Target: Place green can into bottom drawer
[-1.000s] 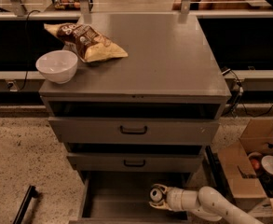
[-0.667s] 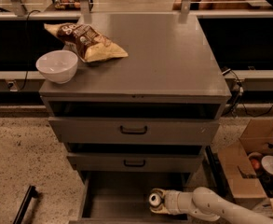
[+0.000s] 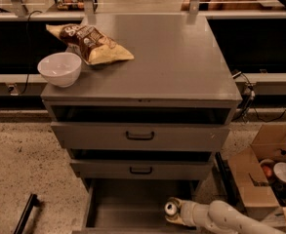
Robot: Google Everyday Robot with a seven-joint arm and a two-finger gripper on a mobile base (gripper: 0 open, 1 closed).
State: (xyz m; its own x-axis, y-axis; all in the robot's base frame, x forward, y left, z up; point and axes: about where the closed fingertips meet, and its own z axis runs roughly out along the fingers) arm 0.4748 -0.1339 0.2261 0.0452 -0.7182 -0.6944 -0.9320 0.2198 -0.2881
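Speckled stone floor surrounds a grey metal cabinet seen from above and in front. On the cabinet's flat top, at the left edge, stands a white bowl, and just behind it lies a brown and yellow chip bag, its near corner reaching to the bowl's rim. The top drawer and the middle drawer, each with a dark handle, are both pulled out a little way. The bottom drawer is pulled out much further, and its plain grey inside shows.

A pale arm comes in from the lower right corner, low over the bottom drawer. At its end the tool sits over the right part of that drawer, its two fingers clamped on the green can, one on either side. The can's silver top with its pull tab faces the camera; whether the can touches the drawer floor cannot be told.

To the right of the cabinet, an open cardboard box stands on the floor.
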